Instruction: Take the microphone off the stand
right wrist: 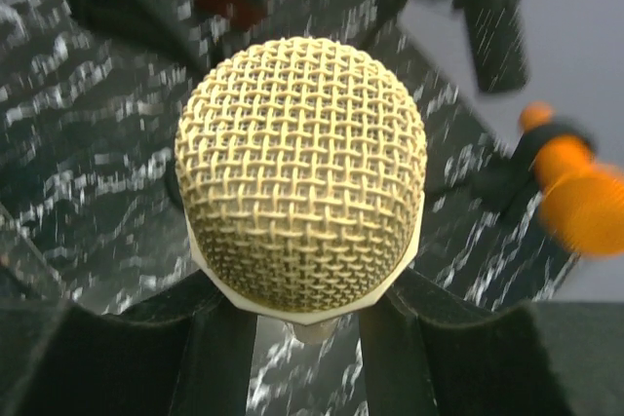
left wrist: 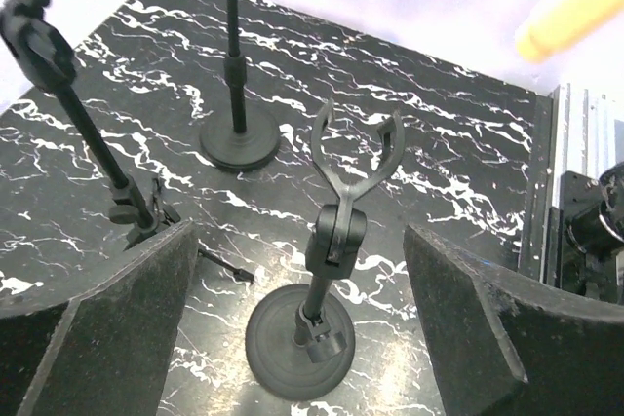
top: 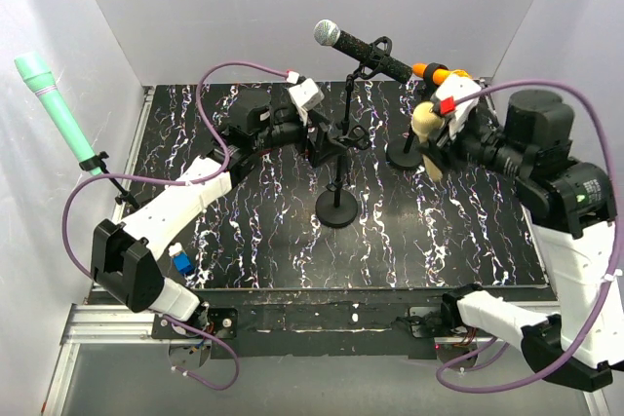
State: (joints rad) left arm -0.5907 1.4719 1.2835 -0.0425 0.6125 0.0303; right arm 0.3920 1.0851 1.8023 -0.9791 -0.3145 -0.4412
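Note:
My right gripper point(right wrist: 302, 338) is shut on a cream microphone with a gold mesh head point(right wrist: 300, 172), gripping it just below the head. In the top view this microphone point(top: 425, 127) hangs in the right gripper point(top: 436, 133) above a round stand base point(top: 403, 154). In the left wrist view an empty stand with a Y-shaped clip point(left wrist: 353, 165) and a round base point(left wrist: 297, 343) stands between my open left fingers point(left wrist: 107, 323). My left gripper point(top: 330, 140) sits mid-table beside a stand pole.
A black microphone with a silver head point(top: 328, 33) sits in a clip on the centre stand point(top: 337, 208). An orange microphone end point(top: 430, 71) shows behind it. A teal microphone point(top: 49, 94) is on a stand at the far left. White walls enclose the table.

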